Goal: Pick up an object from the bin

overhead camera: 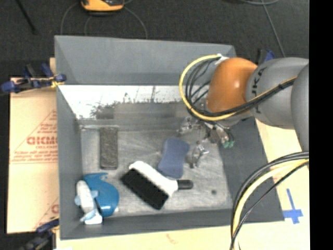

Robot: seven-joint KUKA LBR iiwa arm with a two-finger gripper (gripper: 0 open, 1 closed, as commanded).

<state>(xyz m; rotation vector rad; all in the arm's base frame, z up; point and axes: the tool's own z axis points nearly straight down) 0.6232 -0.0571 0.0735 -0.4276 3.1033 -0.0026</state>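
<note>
Your hand (pixel 199 149) hangs low over the floor of the bin (pixel 151 95), right of centre, under the orange wrist cover (pixel 229 82). Whether it is released or clenched cannot be told, and nothing shows held in it. Nearest to it is a slate-blue pad (pixel 173 158), lying flat at the middle of the bin with its right edge just beside the hand. If you mean to take that pad, centre over its narrow width before you descend, since you sit off its right edge now. Mind the black-and-white brush (pixel 148 185) close against the pad's lower end; a skewed close could drag it along. Well apart to the left lie a grey block (pixel 109 147) and a blue-and-white piece (pixel 99 197).
</note>
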